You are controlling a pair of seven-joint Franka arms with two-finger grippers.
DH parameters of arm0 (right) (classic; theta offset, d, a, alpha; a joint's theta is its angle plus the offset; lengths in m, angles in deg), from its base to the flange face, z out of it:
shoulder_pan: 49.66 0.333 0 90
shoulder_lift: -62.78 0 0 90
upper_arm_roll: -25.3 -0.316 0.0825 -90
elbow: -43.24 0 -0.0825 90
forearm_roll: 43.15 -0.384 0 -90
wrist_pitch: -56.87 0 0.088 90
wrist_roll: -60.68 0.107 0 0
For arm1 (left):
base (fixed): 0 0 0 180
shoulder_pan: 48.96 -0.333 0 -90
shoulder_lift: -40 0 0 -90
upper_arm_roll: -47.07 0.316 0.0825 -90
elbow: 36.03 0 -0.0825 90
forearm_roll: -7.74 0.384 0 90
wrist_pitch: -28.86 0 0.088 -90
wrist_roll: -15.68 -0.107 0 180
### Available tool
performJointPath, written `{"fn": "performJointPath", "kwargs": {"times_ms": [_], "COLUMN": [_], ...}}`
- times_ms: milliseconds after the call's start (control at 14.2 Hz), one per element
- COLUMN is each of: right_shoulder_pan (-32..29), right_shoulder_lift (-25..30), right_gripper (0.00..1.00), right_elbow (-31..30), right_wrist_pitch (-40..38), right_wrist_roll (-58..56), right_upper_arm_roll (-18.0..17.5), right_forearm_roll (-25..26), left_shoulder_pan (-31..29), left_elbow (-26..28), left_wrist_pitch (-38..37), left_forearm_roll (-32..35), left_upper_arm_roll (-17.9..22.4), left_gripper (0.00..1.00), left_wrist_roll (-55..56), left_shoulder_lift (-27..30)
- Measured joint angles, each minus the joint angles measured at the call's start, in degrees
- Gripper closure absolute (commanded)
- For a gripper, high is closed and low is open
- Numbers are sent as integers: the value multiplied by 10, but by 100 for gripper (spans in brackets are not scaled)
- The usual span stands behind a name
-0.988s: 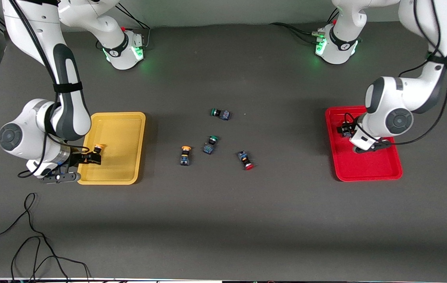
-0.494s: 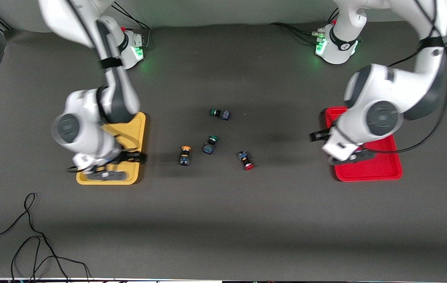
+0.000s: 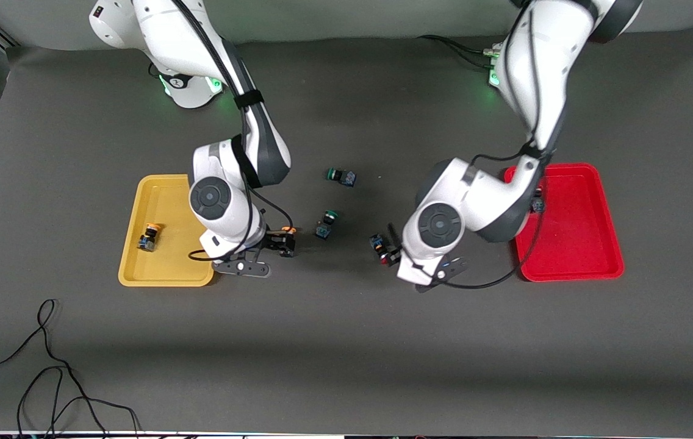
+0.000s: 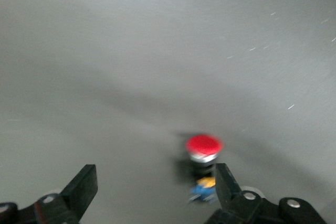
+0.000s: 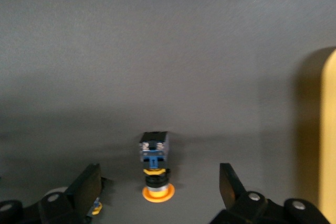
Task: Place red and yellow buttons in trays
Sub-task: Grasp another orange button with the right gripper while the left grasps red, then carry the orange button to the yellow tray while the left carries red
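Both grippers well above the middle of the table, each with fingers spread wide and nothing between them; each lined up on a loose button.

Left gripper [image 3: 390, 247] over the red button [image 3: 382, 249], which lies on its side on the bare table, toward the front camera from the green-capped switches; in the left wrist view the cap [image 4: 203, 146] sits close to one finger [image 4: 227, 186], not centred; I'd judge a small sideways shift is needed before closing, or the finger may knock it rolling. Right gripper [image 3: 278, 241] at the yellow button [image 3: 287, 239]; right wrist view shows that button [image 5: 154, 165] nearly midway between the fingers; better squared; grip on the black body rather than the round cap.

Arms: both forearms reach in from the bases, wrists bent down, hands well above the tabletop.

Farther out: yellow tray [image 3: 166, 271] holds one yellow button [image 3: 148, 236]; red tray [image 3: 572, 268] holds a dark switch body [image 3: 537, 204] at its rim, cap hidden by the left arm. Two green switches [image 3: 326, 223] [image 3: 341, 176] stay out of it.
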Motion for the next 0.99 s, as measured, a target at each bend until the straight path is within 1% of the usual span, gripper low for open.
{"fn": "performJointPath", "kwargs": {"times_ms": [141,282,424,494,565,635,706,776,847,918,988], "right_shoulder_pan": [8,12,12,12,12,13,12,12,11,10,8], "right_shoulder_lift": [-18,-35,-53,-62,-69,-75,-77,-77,-77,-77,-76], "right_gripper": [0,0,0,1,19,47,67,82,89,97,100], "right_elbow": [-1,-4,-13,-18,-21,-23,-24,-25,-25,-25,-25], "right_wrist_pitch": [18,36,67,80,91,98,99,99,99,99,99], "right_wrist_roll": [0,1,1,1,2,2,2,2,2,2,2], "right_upper_arm_roll": [-5,-13,-28,-36,-41,-43,-43,-42,-40,-39,-38], "right_forearm_roll": [-10,-10,-16,-27,-34,-37,-39,-39,-40,-40,-40], "left_shoulder_pan": [13,25,33,36,39,42,45,47,48,49,49], "left_elbow": [-5,-7,-7,-6,-5,-4,-3,1,7,12,14], "left_wrist_pitch": [41,64,77,80,83,84,85,87,91,96,97], "left_forearm_roll": [-3,-4,-4,-4,-4,-3,-3,-2,-2,-2,-1], "left_upper_arm_roll": [0,0,0,0,0,0,0,0,0,0,0], "left_gripper": [1,2,7,20,32,45,52,65,89,100,100], "left_wrist_roll": [38,62,67,68,68,68,67,67,67,64,56], "left_shoulder_lift": [-29,-46,-55,-58,-60,-62,-65,-66,-66,-66,-65]}}
